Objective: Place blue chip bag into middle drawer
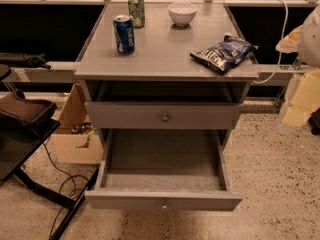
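Note:
The blue chip bag lies flat on the right front part of the grey cabinet top, and its right end reaches the edge. The middle drawer is pulled out wide below, its grey floor bare, with a small round knob on its front. Above it is another grey drawer front with a round knob, which is partly open. The gripper is in view. A pale blurred shape at the right edge is part of it.
A blue Pepsi can, a green can and a white bowl stand at the back of the cabinet top. A black stand with cables and a cardboard box sit to the left. The pale shapes to the right are the gripper's fingers.

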Controlling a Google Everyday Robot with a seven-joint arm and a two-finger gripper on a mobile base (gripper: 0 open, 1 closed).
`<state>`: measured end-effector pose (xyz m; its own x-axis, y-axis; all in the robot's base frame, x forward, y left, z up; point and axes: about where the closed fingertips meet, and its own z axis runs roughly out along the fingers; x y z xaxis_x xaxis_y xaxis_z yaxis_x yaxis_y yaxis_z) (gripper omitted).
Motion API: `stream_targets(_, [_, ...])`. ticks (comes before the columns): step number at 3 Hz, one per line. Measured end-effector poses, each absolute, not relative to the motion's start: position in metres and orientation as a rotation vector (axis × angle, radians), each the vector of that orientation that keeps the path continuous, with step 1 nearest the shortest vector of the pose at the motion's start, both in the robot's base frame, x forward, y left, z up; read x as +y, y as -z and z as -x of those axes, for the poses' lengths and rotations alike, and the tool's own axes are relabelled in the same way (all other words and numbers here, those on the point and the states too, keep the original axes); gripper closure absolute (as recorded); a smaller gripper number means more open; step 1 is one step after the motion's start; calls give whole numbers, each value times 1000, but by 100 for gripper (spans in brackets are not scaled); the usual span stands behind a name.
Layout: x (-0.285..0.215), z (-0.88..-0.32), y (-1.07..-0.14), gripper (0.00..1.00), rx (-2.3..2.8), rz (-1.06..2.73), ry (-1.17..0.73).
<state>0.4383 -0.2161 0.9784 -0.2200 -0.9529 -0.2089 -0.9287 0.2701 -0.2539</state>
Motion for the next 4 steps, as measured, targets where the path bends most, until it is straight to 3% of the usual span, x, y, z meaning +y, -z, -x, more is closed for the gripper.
stream_targets(2, [-214, -451, -980, 0, 2188, 1782, 199])
stream_targets(3, [-181, -496, -979, 0, 1976, 2032, 440])
stream_targets(4, [-157, -578, -976, 0, 1742, 2276, 723])
